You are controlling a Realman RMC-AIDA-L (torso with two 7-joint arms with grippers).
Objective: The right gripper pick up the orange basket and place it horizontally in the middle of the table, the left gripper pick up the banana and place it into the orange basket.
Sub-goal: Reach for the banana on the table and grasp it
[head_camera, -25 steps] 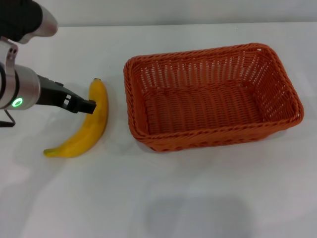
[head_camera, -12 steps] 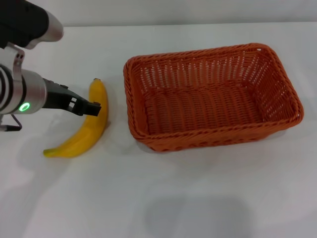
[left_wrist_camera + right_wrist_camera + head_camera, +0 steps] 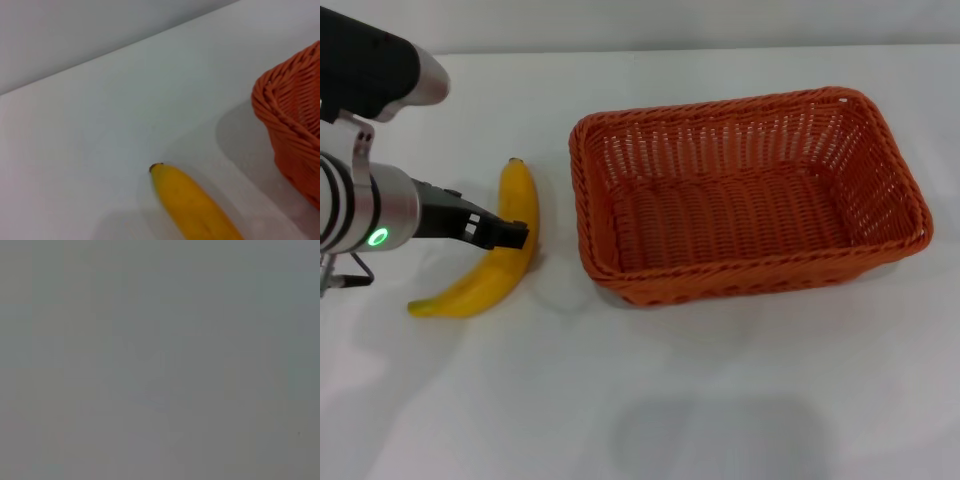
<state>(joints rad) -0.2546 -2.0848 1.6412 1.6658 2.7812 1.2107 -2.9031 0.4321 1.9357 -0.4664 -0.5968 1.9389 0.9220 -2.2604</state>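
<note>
One yellow banana flat on the white table, just beside the orange basket, at its 9 o'clock. Near it, but not touching. Dark tip toward 12 o'clock, greenish end toward 7 o'clock.

Basket near the middle of the table, long side running from 9 o'clock to 3 o'clock. Nothing inside. Basket step: done, by the look of it.

Now the banana step. Left gripper reaching in from the banana's 9 o'clock, black tip right at the middle of the fruit, touching it or very close. Not gripping; open or closed: cannot tell from here. Banana down on the table, not lifted, going by the left wrist view as well.

No right gripper anywhere in the head view. Only plain grey in the right wrist view.

Next, most likely: get a good hold around the banana's middle, lift straight up, carry toward 3 o'clock over the basket's rim, then lower and let go. Enough height needed to clear the rim. Soft squeeze needed too: ripe fruit, easy to bruise, and curved and smooth, so likely to turn or slip.
</note>
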